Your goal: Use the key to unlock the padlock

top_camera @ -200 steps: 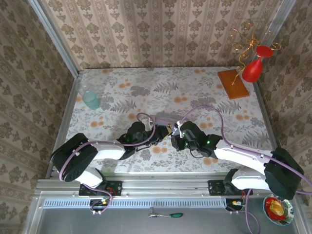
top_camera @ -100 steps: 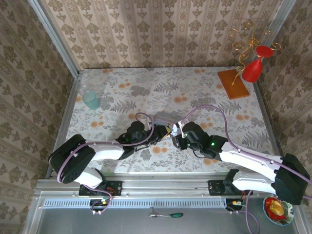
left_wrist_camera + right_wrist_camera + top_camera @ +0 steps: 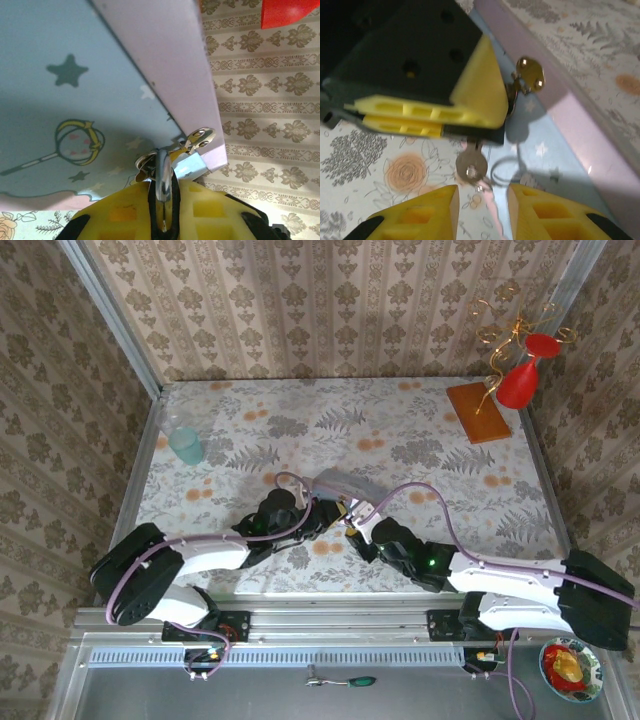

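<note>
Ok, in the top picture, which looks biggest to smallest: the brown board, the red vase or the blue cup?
1. Brown board and red vase: they look about alike, and the vase may stand up nearer the camera, so I won't rank them.
2. Blue cup: clearly the smallest.

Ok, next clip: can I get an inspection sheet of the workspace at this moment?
Surface: table under a floral cloth, no spills seen.
Job's things: padlock at the blue tin clasp; key sticks out beneath it.
Clutter: cup, wooden block, red vase at the far edges; screwdriver and bowl in front.
Grippers: left gripper shut on padlock; right gripper open, key not gripped.
Cables: purple cables loop over both arms.
Surroundings: patterned walls.
</note>
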Robot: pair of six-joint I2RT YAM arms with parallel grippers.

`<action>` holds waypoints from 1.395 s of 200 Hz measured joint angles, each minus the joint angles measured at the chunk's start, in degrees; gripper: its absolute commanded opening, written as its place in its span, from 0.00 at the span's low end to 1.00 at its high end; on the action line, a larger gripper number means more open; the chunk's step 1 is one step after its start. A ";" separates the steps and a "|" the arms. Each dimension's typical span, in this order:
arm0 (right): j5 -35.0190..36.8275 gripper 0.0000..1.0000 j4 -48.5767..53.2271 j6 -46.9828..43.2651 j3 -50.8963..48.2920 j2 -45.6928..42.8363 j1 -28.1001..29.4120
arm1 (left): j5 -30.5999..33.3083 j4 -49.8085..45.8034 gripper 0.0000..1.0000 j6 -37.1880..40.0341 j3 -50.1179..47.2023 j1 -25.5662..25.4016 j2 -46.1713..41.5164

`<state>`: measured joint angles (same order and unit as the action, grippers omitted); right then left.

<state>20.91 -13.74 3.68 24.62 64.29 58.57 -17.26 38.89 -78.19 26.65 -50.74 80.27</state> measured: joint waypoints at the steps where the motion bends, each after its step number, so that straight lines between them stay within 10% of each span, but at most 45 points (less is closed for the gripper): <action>1: 0.00 0.33 -0.17 -0.09 0.00 0.11 0.00 | 0.02 0.00 0.00 0.00 0.00 -0.02 0.00; 279: 2.64 0.07 -15.34 1.51 -2.62 8.31 0.83 | 2.29 -0.50 0.00 2.03 0.00 -0.17 -0.04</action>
<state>23.55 -29.08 5.19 22.00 72.60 59.40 -14.96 38.39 -76.16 26.65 -50.92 80.23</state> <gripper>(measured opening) 0.081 0.137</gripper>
